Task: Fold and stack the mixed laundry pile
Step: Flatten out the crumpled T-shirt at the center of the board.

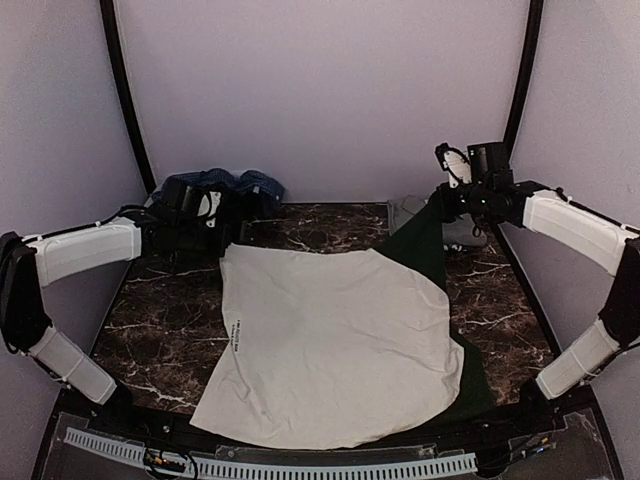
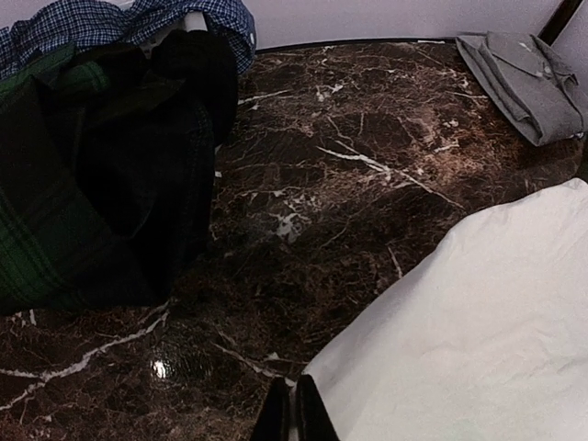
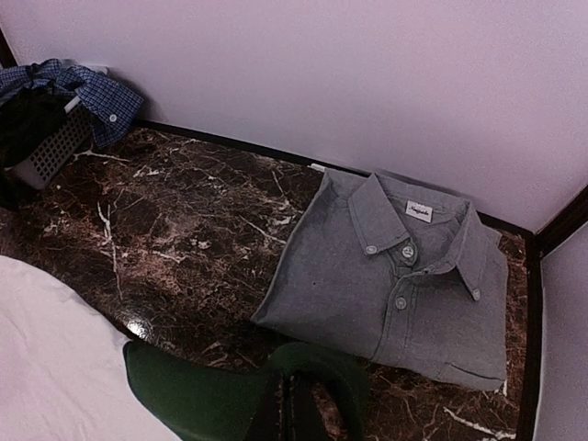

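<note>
Top external shows the tee [image 1: 330, 340] spread across the middle of the bench [image 1: 150, 320]. The left end effector [image 2: 294, 413] is pinched shut on its far-left corner, and the right end effector [image 3: 287, 404] is shut on its green sleeve [image 3: 202, 395], raised beside the folded grey shirt [image 3: 395, 276]; the pile [image 2: 92, 184] sits far left. Both holds look thin, so a pull could slip the cloth free, and uneven pulling could skew the fold or drag the sleeve over the grey shirt.

Dim, soft light, faint glare
</note>
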